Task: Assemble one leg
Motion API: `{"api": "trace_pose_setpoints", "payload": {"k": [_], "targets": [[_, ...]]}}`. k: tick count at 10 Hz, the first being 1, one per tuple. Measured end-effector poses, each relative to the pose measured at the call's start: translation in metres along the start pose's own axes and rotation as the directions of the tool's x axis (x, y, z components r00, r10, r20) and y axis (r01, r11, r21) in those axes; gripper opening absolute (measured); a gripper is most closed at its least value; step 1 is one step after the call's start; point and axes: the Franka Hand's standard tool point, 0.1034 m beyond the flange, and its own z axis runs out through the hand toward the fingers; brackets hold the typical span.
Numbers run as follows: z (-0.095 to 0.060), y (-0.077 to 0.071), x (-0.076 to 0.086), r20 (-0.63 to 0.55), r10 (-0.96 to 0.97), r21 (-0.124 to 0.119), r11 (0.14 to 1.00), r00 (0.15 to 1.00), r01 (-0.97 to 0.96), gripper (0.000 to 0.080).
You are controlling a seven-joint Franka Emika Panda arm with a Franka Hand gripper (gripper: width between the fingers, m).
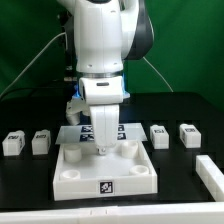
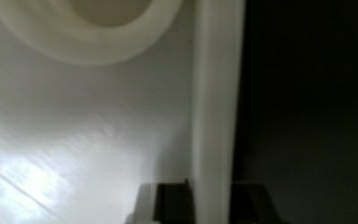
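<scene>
On the exterior view's left, two of the four loose legs lie on the black table (image 1: 30, 185): the outer left leg (image 1: 12, 143) and the inner left leg (image 1: 40, 142), side by side and well apart from the jaws. In the middle sits the large square panel (image 1: 105, 168), and the arm (image 1: 100, 45) stands over its far edge with the jaws down at that edge. In the wrist view, the dark fingers (image 2: 163, 205) sit either side of a pale strip (image 2: 215, 110) along the panel's edge, with a round socket (image 2: 105, 25) further along. They stand narrow and close to it, and they pinch it. They hold no leg. The marker board (image 1: 127, 131) shows behind the panel. Further right lie the inner right leg (image 1: 158, 134) and the outer right leg (image 1: 188, 133). Every leg lies sideways from the jaws, the two inner ones about equally near, with open table between. Their long axes are too small to read. A white bar (image 1: 208, 172) at the front right looks clear of either path.
</scene>
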Motion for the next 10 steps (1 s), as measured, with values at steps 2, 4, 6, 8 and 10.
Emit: {"api": "trace_pose_setpoints", "payload": {"k": [2,4,6,8,10], "targets": [[0.0,0.0,0.0,0.0,0.0,0.0,1.0,1.0,0.0,0.0053],[0.0,0.0,0.0,0.0,0.0,0.0,1.0,1.0,0.0,0.0053],[0.0,0.0,0.0,0.0,0.0,0.0,1.0,1.0,0.0,0.0054],[-0.001,0.007,0.005,-0.001,-0.003,0.004,1.0,1.0,0.003,0.0054],[0.0,0.024,0.025,-0.012,0.017,-0.003,1.0,1.0,-0.017,0.0054]]}}
